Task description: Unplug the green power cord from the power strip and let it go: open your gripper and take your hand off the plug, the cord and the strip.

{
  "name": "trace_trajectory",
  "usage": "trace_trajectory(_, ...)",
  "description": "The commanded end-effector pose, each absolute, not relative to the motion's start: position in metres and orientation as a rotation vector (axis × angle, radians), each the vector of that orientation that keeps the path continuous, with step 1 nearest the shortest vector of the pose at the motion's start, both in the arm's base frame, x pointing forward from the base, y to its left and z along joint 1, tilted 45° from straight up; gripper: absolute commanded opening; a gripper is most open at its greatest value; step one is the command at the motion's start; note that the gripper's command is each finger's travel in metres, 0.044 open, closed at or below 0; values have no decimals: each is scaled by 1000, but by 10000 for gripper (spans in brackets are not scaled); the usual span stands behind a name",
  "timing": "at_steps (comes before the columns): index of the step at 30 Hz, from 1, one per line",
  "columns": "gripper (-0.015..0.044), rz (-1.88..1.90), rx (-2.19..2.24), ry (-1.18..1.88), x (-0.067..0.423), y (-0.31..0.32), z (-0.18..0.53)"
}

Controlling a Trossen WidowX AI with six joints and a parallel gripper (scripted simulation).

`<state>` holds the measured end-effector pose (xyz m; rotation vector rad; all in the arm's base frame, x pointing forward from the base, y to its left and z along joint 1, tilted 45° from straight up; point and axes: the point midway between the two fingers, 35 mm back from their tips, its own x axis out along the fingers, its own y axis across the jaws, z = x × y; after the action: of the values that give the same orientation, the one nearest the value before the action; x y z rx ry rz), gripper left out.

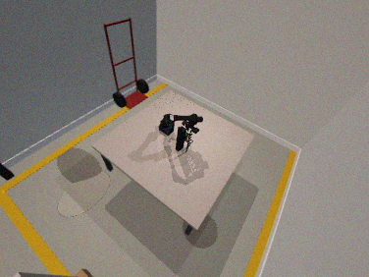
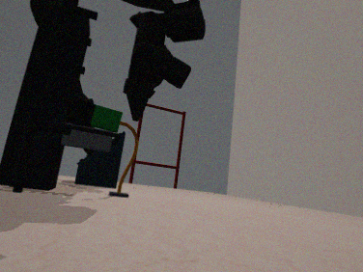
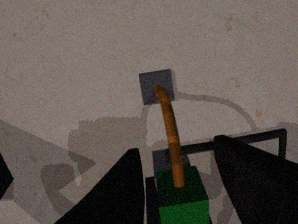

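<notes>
The green plug [image 3: 182, 216] [image 2: 106, 118] lies to one side of my gripper's [image 3: 180, 152] [image 2: 116, 115] black fingers. In the wrist view a narrow gap shows on each side of it, but the fingers stand open, clear of the plug. Its orange cord [image 3: 169, 125] [image 2: 129, 159] bends down to a small dark square foot [image 3: 156, 86] [image 2: 118, 194] on the table. In the exterior view the plug sits on top of the grey power strip [image 2: 87, 140]; I cannot tell whether its prongs are in a socket. In the top view the arm [image 1: 182, 118] is small, near the middle of the table.
The pale table [image 1: 221, 162] stands inside a floor area marked with yellow lines [image 1: 275, 206]. A red hand truck [image 1: 125, 64] [image 2: 164, 145] leans at the back wall. The arm's base [image 1: 166, 125] stands just behind the strip.
</notes>
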<state>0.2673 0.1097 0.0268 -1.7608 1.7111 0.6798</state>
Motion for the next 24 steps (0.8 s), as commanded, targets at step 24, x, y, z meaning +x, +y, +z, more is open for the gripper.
trace_trajectory(24, 160, 695, -1792, 1693, 266, 103, 49)
